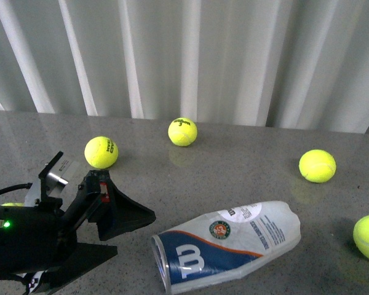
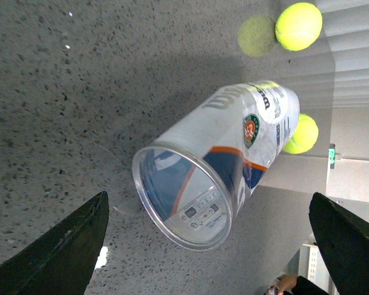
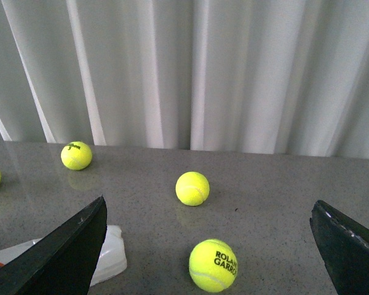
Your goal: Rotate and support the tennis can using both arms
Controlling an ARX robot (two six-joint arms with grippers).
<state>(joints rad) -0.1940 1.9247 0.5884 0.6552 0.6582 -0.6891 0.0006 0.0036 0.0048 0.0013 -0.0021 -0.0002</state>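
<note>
Wilson tennis can [image 1: 227, 243] sideways on grey table [image 1: 246, 172], mouth toward wide-spread left gripper [image 1: 134, 232]; right gripper [image 3: 207, 209] likewise spread.

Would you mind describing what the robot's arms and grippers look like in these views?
The left arm is black and boxy, with a lit green light, a silver bracket bearing a white label, a small red part and a black cable. The left gripper has flat, black, wedge-shaped fingers. Of the right gripper only two similar dark fingers show.
</note>
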